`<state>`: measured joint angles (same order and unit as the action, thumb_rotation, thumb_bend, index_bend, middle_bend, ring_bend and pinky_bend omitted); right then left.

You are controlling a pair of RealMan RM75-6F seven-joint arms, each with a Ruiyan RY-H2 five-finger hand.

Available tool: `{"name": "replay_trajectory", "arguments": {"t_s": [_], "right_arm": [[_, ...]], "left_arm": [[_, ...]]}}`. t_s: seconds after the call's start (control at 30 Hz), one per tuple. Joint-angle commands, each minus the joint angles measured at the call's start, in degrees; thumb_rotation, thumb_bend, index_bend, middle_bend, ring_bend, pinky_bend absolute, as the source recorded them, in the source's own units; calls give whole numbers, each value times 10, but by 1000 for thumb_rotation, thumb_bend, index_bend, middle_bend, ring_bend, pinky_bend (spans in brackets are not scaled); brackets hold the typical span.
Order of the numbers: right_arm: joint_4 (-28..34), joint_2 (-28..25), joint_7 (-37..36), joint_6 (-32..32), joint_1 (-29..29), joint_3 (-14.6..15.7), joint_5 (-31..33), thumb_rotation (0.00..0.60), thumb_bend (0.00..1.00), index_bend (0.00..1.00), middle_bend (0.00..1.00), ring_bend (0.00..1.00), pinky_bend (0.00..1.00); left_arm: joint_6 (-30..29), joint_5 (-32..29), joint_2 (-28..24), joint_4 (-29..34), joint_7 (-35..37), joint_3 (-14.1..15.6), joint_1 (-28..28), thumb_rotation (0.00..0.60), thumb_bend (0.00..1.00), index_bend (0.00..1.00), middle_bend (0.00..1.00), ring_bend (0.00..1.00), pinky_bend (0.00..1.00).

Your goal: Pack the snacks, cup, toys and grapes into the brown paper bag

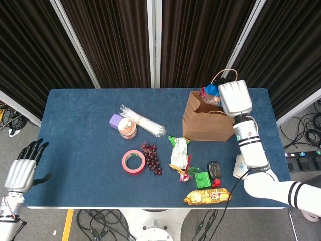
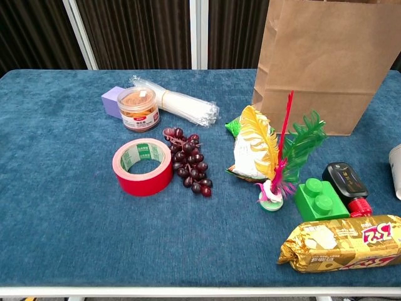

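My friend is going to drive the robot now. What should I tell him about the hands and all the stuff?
Right hand is over the open brown paper bag; the back of it hides its fingers, so a grip cannot be confirmed. A blue and red packet shows at the bag's mouth.
Left hand is off the table's left edge, open and empty.
Still on the table: grapes, white snack bag, feather shuttlecock, green brick, black toy, gold biscuit pack, snack jar, and the cup beside the right arm.
Almost everything still needs packing.
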<state>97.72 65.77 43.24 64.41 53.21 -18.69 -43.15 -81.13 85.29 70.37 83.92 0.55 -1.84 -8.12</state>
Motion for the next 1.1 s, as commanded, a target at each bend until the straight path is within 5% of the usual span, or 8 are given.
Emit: {"name": "replay_trajectory", "arguments": {"t_s": [0.03,0.27,0.4,0.8,1.1], "right_arm": [[5,-4,5,-8,4,2,14,600,148,586,522,462,634],[12,-11,6,-14,8,9,28,600,3,465,458,339,541],[13,-13,0,-13,11,7,29,600,0,412,396,268,496],[19,-19,-27,10,7,-1,3,600,0,394,381,263,491],[63,-25,-115,77,-1,-59,-84,600,0,390,377,262,482]], "left_arm": [[0,0,0,-1,1,0,0,600,229,137,133,27,167],[1,-3,1,-2,7,0,1,600,228,137,133,27,167],[1,-4,1,-3,9,-1,1,600,226,138,133,27,167],[0,-2,4,-4,13,-2,-1,600,225,137,133,27,167],[1,-5,2,-2,11,-5,-3,600,225,137,133,27,167]]}}
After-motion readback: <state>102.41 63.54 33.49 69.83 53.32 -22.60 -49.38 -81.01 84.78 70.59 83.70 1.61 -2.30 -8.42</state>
